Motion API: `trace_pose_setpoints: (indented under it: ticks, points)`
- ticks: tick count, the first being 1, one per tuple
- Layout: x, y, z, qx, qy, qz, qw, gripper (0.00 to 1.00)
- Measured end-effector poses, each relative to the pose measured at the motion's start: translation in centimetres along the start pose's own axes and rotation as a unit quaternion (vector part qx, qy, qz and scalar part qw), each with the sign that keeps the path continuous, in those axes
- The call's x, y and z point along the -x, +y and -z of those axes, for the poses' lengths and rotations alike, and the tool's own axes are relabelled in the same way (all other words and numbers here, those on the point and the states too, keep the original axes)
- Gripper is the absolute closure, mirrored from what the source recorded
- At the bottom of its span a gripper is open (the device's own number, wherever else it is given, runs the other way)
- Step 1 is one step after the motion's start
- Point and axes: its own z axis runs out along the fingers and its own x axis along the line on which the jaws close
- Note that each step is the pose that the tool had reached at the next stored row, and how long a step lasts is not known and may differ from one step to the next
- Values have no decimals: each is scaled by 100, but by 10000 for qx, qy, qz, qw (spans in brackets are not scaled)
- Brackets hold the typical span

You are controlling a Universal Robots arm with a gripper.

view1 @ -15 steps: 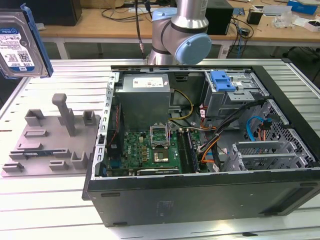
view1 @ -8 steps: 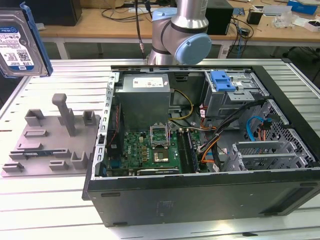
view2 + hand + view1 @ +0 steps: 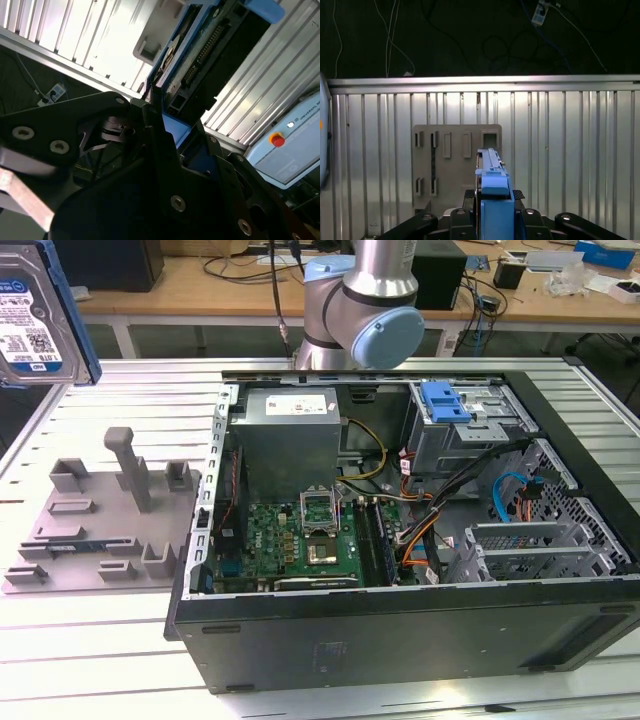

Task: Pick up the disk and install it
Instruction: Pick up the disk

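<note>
The disk (image 3: 35,315), a silver drive with a white-and-blue label in a blue carrier, hangs in the air at the exterior view's upper left, above the grey fixture plate (image 3: 100,510). The first wrist view shows the disk (image 3: 492,187) edge-on, standing up between the black fingers of my gripper (image 3: 492,200). In the second wrist view its underside (image 3: 200,60) with the circuit board and connector faces the camera, and my gripper (image 3: 167,142) is shut on its blue end. The open computer case (image 3: 400,625) lies well to the exterior view's right of the disk.
Inside the case are a metal drive cage with a blue latch (image 3: 445,400), a grey power-supply box (image 3: 290,435), the motherboard and cables. The fixture plate (image 3: 455,165) lies on the ribbed aluminium table (image 3: 100,660). A pale blue box with a red button (image 3: 277,140) sits beside the table.
</note>
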Motion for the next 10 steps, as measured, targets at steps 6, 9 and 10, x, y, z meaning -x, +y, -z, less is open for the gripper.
trace_pose_setpoints:
  ticks: [6,9,10]
  points:
    - [-156,-115,93,11,23,1,10000,64]
    - [-243,-184,124,16,29,0,10000,64]
    - [-284,-214,130,18,29,2,10000,64]
